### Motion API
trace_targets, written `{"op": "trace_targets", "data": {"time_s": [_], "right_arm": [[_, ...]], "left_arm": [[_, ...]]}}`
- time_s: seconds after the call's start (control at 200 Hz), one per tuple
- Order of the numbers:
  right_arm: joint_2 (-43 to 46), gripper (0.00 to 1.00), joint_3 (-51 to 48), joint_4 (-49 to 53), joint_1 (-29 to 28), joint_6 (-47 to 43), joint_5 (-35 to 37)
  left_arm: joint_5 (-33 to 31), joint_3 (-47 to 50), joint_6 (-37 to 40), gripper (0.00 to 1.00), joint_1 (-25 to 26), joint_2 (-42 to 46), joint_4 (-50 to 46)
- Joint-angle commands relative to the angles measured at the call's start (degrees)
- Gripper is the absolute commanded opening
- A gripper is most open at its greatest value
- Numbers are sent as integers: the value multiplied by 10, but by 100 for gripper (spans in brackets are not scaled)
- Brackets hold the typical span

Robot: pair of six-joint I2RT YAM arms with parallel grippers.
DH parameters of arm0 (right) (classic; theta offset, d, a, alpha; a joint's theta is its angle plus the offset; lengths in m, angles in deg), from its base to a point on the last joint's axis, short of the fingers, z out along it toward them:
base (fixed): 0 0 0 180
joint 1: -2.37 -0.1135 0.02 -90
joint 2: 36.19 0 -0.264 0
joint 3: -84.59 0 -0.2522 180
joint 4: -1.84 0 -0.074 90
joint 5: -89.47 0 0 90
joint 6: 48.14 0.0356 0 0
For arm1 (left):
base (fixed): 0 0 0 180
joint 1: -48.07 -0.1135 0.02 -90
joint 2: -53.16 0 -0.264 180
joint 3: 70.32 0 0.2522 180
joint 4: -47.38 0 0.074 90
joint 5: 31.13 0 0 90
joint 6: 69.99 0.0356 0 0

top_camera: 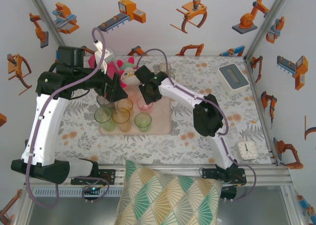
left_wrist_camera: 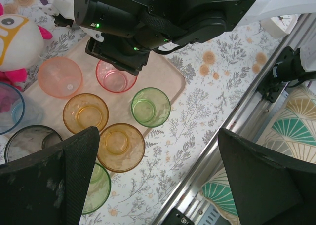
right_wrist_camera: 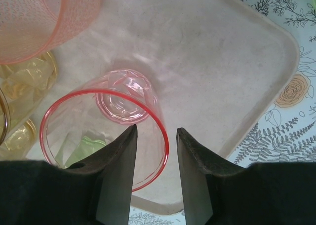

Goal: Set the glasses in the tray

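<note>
floral cloth (top_camera: 197,141) covers the table, and white walls (top_camera: 158,22) around it carry orange robot-arm pictures. from above, the tray (top_camera: 160,126) lies mid-table with tinted tumblers (top_camera: 143,121) standing on it. the right gripper (top_camera: 146,94) is over the pink tumbler (top_camera: 144,104) by the tray's far edge, and the left gripper (top_camera: 114,89) is above its far left corner. a small clock (top_camera: 247,149) sits near right, its face too small to read. at the left wrist, the left gripper (left_wrist_camera: 158,185) hangs with fingers (left_wrist_camera: 49,180) spread wide and nothing between them, above amber and green tumblers (left_wrist_camera: 150,106) on the tray (left_wrist_camera: 163,72). at the right wrist, the right gripper (right_wrist_camera: 156,131) has its fingers (right_wrist_camera: 113,185) a little apart and not pinching. they straddle the near wall of the pink tumbler (right_wrist_camera: 98,121), which stands upright on the tray (right_wrist_camera: 207,62).
</note>
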Motion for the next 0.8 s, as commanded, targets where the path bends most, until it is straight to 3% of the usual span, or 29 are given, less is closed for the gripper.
{"op": "trace_targets", "data": {"time_s": [0.0,0.425,0.796], "right_arm": [[39,39,13,15,-4,0,6],[52,40,43,37,-4,-12,12],[112,41,48,47,15,-34,98]], "left_arm": [[18,-8,-6,97,-5,13,3],[18,-10,-7,97,-11,14,4],[24,-15,-8,97,-10,6,4]]}}
